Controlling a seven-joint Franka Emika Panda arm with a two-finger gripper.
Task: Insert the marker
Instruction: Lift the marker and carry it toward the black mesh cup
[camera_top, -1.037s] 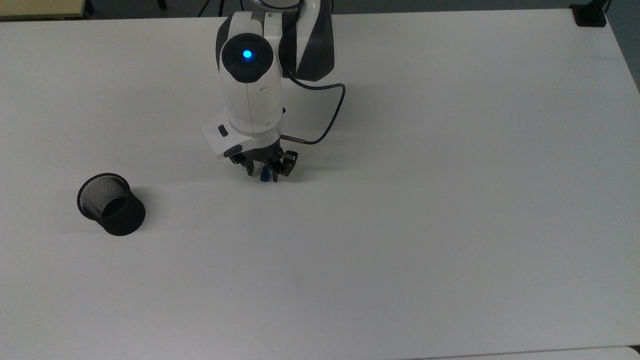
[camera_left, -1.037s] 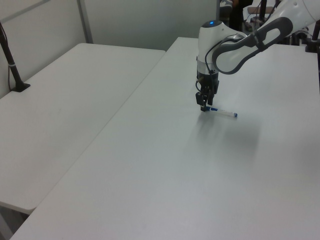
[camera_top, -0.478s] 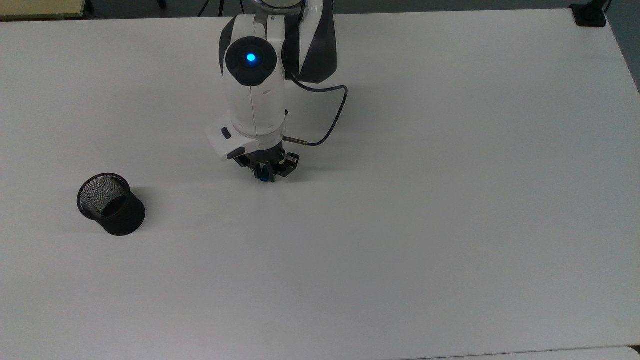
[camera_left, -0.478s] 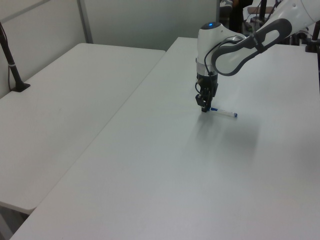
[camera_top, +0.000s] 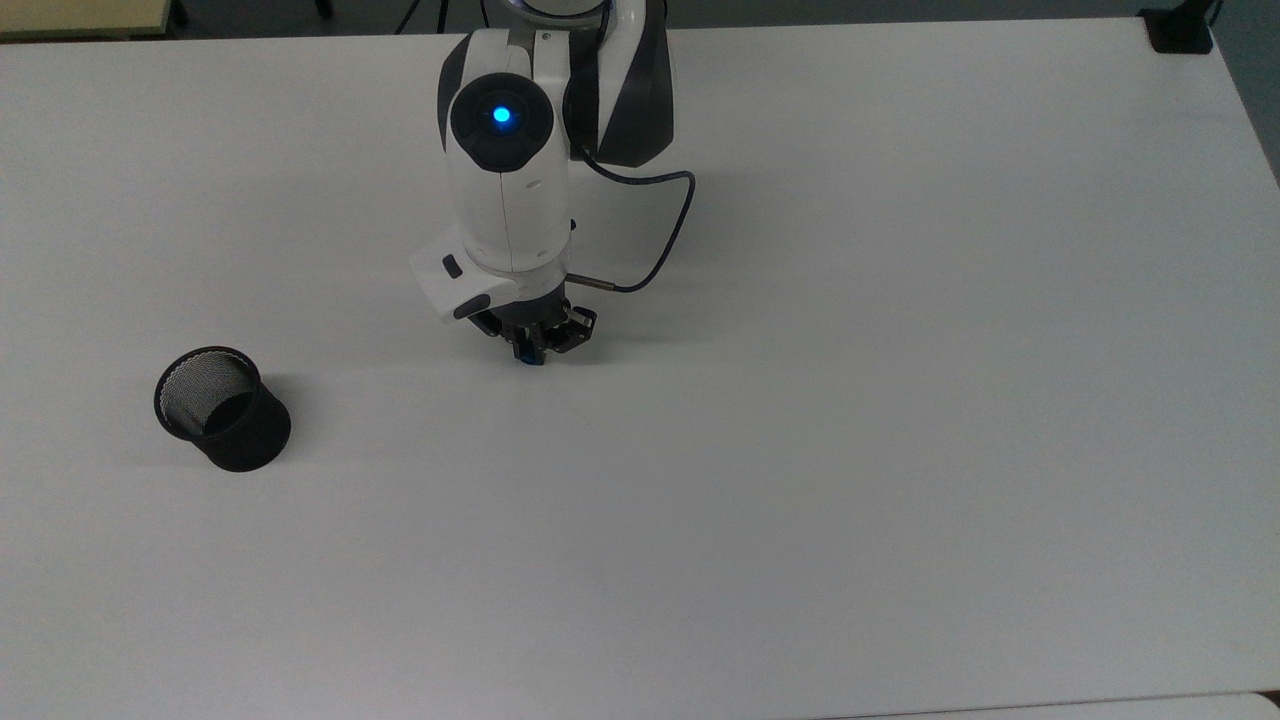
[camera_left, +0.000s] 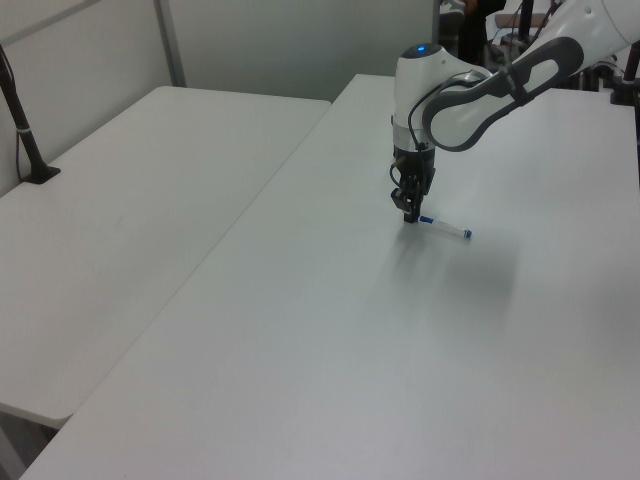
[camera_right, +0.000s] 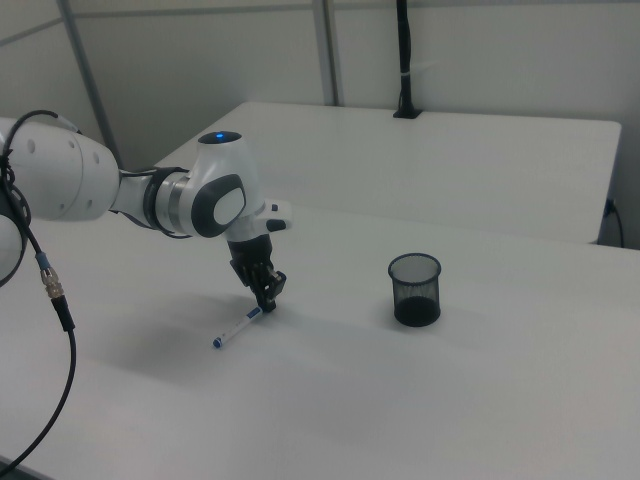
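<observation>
The marker (camera_left: 447, 228), a slim white pen with blue ends, lies on the white table (camera_top: 800, 450). My gripper (camera_top: 530, 350) points straight down over the marker's blue cap end, with its fingers shut on that end. In the right view the gripper (camera_right: 268, 304) pinches the upper end of the marker (camera_right: 237, 327), and the barrel trails toward the right view's lower left. In the top view just the blue cap (camera_top: 526, 357) peeks out below the fingers. The black mesh cup (camera_top: 222, 408) stands upright well off toward the top view's left, apart from the gripper.
A dark cable (camera_top: 660, 240) loops from the wrist on the top view's right. A second white table (camera_left: 130, 210) adjoins on the left view's left, with a black post (camera_left: 25, 130) on it. Open table surface surrounds the cup (camera_right: 414, 288).
The fingers have closed in on the marker's blue cap end. The wrist shifted slightly, and the marker's free end moved a little on the table.
</observation>
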